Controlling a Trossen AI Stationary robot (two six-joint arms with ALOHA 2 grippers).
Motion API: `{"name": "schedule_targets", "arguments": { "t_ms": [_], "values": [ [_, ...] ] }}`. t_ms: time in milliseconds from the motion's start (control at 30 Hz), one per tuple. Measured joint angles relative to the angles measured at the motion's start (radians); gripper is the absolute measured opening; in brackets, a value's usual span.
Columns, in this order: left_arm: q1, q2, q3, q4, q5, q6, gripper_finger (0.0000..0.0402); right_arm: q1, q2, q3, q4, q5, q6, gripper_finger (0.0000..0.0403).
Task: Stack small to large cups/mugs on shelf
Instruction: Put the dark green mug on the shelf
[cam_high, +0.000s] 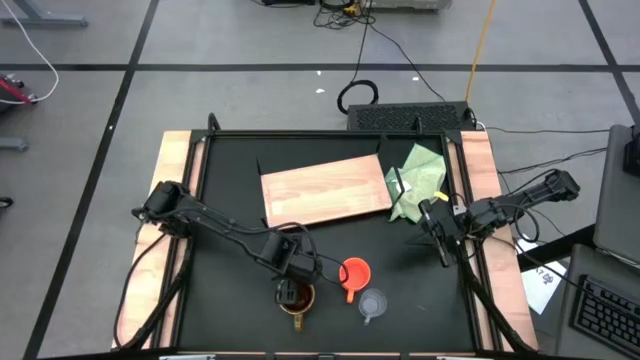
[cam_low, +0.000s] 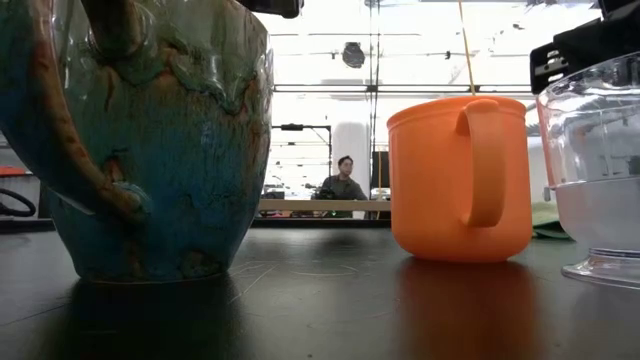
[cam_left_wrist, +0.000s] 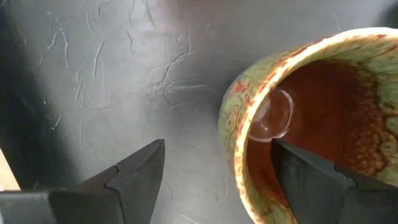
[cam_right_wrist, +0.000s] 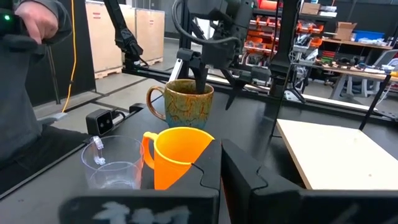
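Left pincer (cam_left_wrist: 217, 171) spread astride mug (cam_high: 296, 297) rim, near bench (cam_high: 230, 300) front edge, one finger inside; right pincer (cam_high: 441, 235) clenched, empty.

Upright brown-gold mug (cam_high: 295, 297), orange cup (cam_high: 354, 273), clear cup (cam_high: 373, 304) near bare shelf (cam_high: 325, 189).

Mug (cam_high: 296, 297), cup (cam_high: 355, 272), clear cup (cam_high: 373, 304) sitting in a row (table front); shelf (cam_high: 325, 190) lying behind them.
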Motion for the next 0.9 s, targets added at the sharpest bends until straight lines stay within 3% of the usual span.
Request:
{"name": "schedule_targets", "arguments": {
  "t_ms": [267, 633, 900],
  "values": [
    [0.001, 0.0, 0.0, -0.001, 0.0, 0.0, 0.0282, 0.0, 0.0, 0.0, -0.004, 0.0, 0.002, 0.0],
    [0.0, 0.0, 0.0, 0.0, 0.0, 0.001, 0.0136, 0.0, 0.0, 0.0, -0.004, 0.0, 0.002, 0.0],
    [0.0, 0.0, 0.0, 0.005, 0.005, 0.004, 0.0071, 0.0, 0.0, 0.0, -0.003, 0.0, 0.002, 0.0]
  ]
}}
